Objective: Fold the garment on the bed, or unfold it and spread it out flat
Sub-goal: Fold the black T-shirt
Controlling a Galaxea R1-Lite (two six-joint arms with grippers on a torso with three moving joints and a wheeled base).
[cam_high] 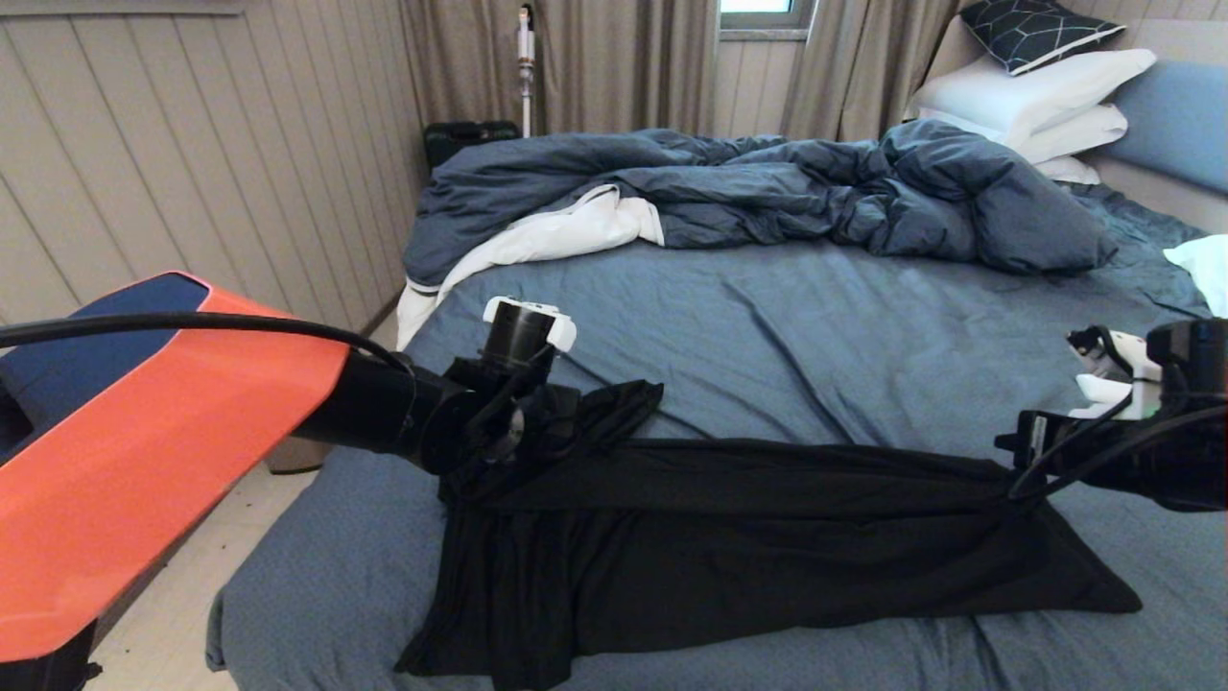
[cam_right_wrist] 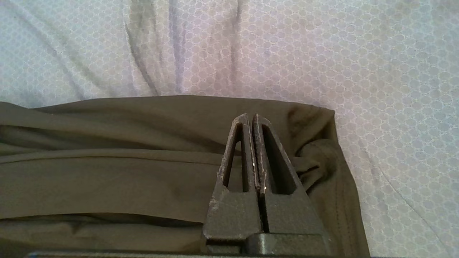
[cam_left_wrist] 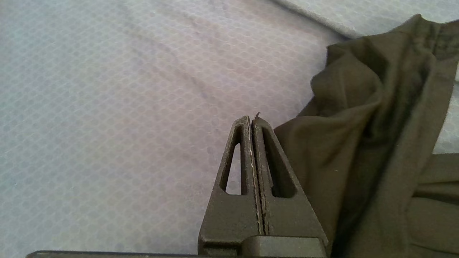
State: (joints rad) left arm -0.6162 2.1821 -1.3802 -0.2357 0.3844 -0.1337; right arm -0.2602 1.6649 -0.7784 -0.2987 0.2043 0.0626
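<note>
sagging thin black garment [cam_high: 767, 537], rumpled bed [cam_high: 815, 317]

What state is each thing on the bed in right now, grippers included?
Thin black T-shirt: stretched in a band between both grippers, partly folded.
Left gripper: shut, shirt fabric bunched beside it.
Right gripper: shut over the shirt.
Dark blue duvet: rumpled.
Slate-blue bed sheet: creased.
White pillows: stacked.
</note>
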